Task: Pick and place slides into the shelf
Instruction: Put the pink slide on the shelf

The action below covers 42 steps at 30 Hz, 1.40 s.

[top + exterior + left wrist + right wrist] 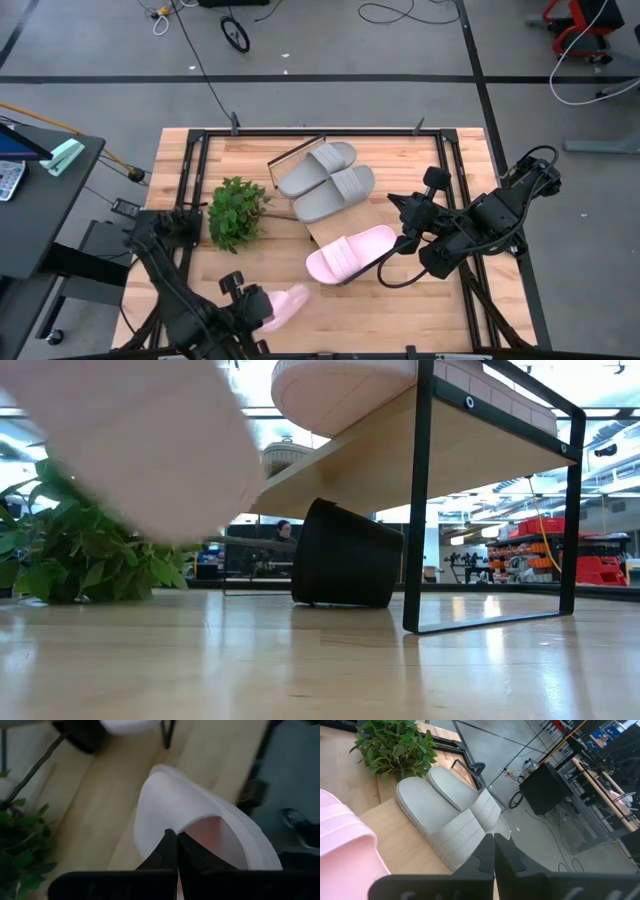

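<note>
Two grey slides [325, 180] lie side by side on the light-wood shelf [322, 235], also shown in the right wrist view [445, 815]. A pink slide [350, 252] lies on the shelf's near part. The second pink slide [288, 303] is near the table's near edge, in my left gripper [262, 308], which is shut on it. In the low view it is a pale blur [130, 440] above the tabletop. My right gripper [494, 840] is shut and hovers at the shelf's right end [400, 215], beside the pink slide and touching nothing. My left gripper [175, 836] pinches the pink slide at the edge of its wide strap [165, 826], where the strap's opening begins. The fingers [162, 852] come at it along its length. The slide is lifted clear of the table, reaching out ahead of the fingers.
A green leafy plant [235, 212] stands left of the shelf, and its leaves show in the low view [60, 550]. A black pot [345, 555] lies tipped beneath the shelf board. The shelf's dark metal leg [418, 510] stands on the table. A dark frame rims the table [190, 160].
</note>
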Each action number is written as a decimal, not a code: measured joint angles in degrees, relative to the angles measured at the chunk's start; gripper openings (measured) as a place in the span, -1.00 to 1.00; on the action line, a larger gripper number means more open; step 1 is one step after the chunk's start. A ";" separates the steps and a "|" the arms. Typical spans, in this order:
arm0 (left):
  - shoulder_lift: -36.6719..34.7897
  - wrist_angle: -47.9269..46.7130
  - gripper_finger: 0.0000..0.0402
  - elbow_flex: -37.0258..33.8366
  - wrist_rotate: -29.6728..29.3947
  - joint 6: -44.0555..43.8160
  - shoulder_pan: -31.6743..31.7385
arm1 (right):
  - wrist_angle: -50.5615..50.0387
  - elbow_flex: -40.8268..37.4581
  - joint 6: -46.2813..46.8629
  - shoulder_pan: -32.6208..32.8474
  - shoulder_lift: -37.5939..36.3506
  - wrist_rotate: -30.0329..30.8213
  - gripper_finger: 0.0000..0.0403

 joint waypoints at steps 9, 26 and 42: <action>-1.63 1.69 -1.00 8.36 -2.35 4.82 -0.10 | -0.02 0.00 0.44 0.00 0.00 -0.90 -1.00; -10.70 12.23 -1.00 8.34 -16.97 15.03 -1.21 | -0.05 0.00 0.46 0.00 0.00 -1.45 -1.00; -12.18 14.83 -1.00 8.29 -22.27 46.96 9.72 | 5.87 0.04 -3.37 1.65 -2.27 -6.76 -1.00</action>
